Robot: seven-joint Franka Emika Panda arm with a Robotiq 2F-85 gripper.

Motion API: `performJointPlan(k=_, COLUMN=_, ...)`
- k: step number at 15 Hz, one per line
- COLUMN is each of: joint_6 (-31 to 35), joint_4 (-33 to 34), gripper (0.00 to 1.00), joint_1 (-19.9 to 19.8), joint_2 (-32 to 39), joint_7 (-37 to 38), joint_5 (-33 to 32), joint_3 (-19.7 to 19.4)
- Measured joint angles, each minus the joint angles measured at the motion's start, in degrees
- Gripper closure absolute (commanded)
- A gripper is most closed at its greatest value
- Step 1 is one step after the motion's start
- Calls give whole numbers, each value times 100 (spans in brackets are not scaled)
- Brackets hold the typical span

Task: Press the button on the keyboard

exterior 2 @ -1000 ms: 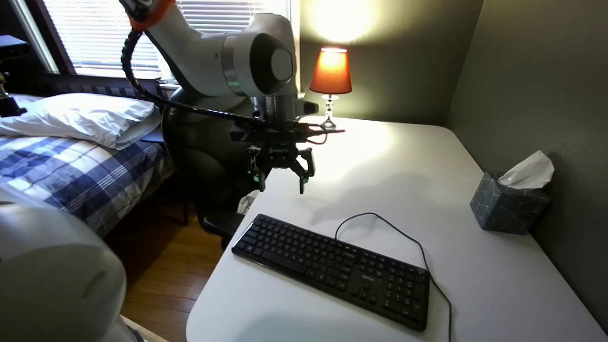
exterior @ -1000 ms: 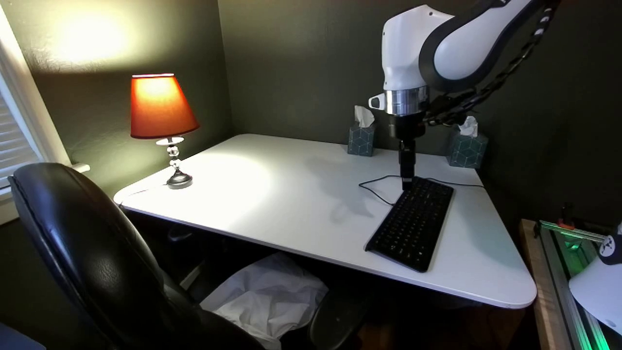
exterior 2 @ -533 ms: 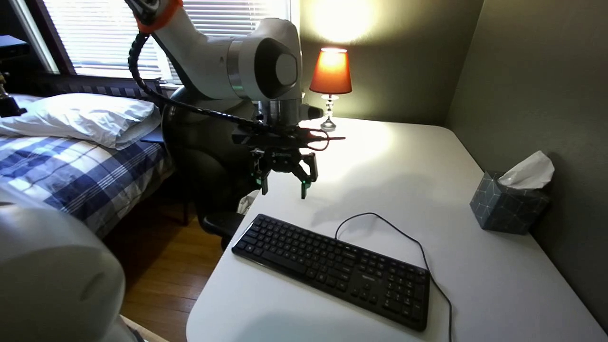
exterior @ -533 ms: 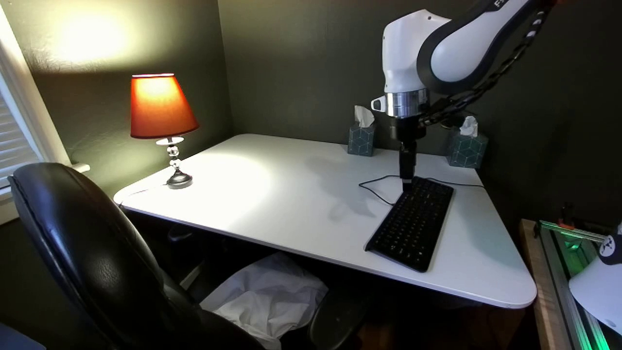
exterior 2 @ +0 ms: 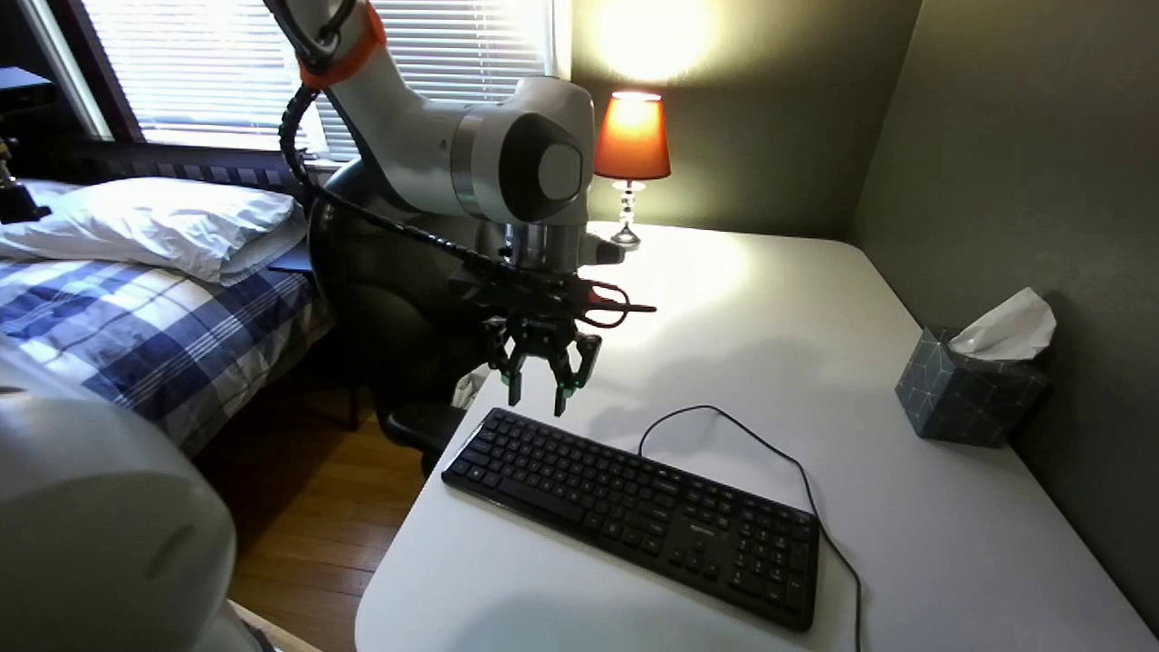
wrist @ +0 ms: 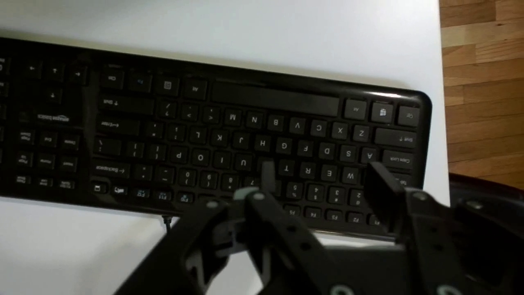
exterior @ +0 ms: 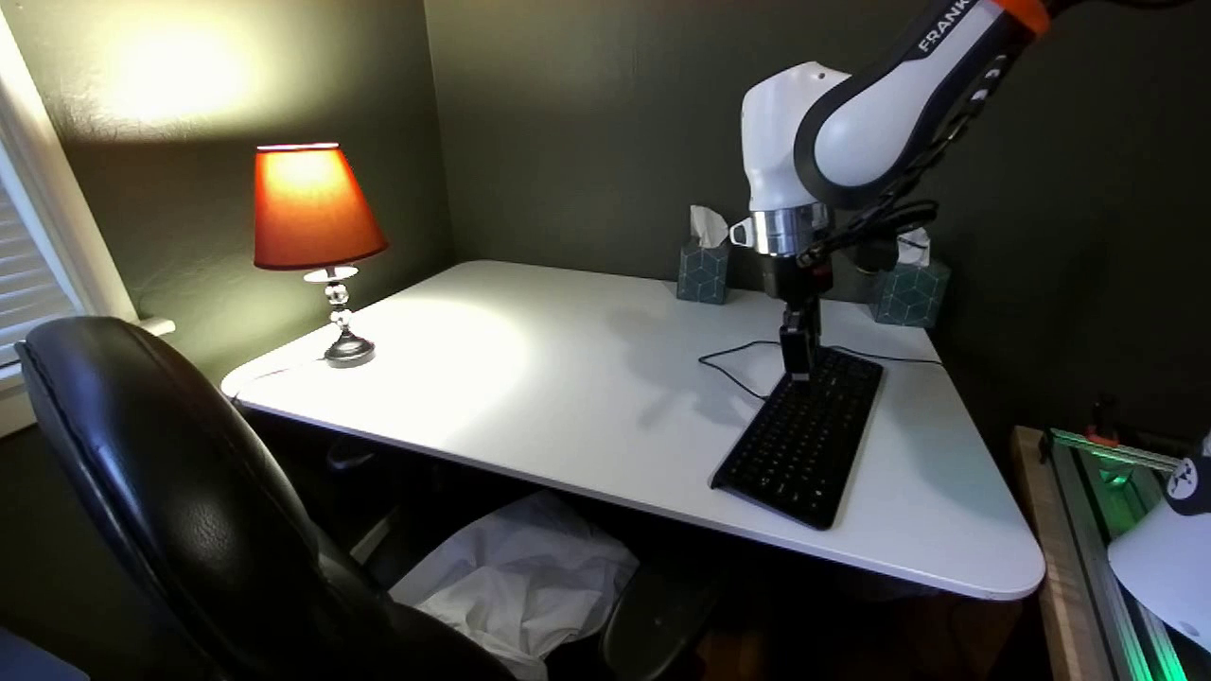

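Here, the black keyboard [exterior 2: 634,518] lies on the white desk [exterior: 568,359], one end near the edge; the gripper [exterior 2: 537,405] hangs above it, fingers apart. Farther off, a red lamp [exterior: 319,222] glows and two tissue boxes [exterior: 703,275] stand by the dark wall [exterior: 587,142]; off the desk are a black chair [exterior: 161,463] and plaid bed [exterior 2: 163,312].

In an exterior view, with 12 o'clock at the far edge of the white rectangular desk [exterior: 568,378], the long flat black keyboard [exterior: 802,449] lies on it toward 4, the orange-shaded, clear-stemmed lamp [exterior: 317,219] stands at 9, a teal cube-shaped tissue box [exterior: 703,274] at 1 and a second such tissue box [exterior: 911,297] at 2. The black leather-like chair [exterior: 180,492] stands before the desk at 8. In an exterior view, the black two-fingered gripper [exterior 2: 536,405] hangs at 11 from the keyboard's centre.
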Motion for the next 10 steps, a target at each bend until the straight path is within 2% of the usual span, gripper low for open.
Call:
performJointPlan(k=4, joint_6=138, joint_4=84, gripper=99, joint_1=-39, joint_2=260, joint_7=0, joint_5=97, joint_3=-33)
performJointPlan(k=10, joint_6=589, joint_4=148, gripper=100, joint_1=-79, joint_2=599, joint_7=-1, joint_5=88, joint_3=-49)
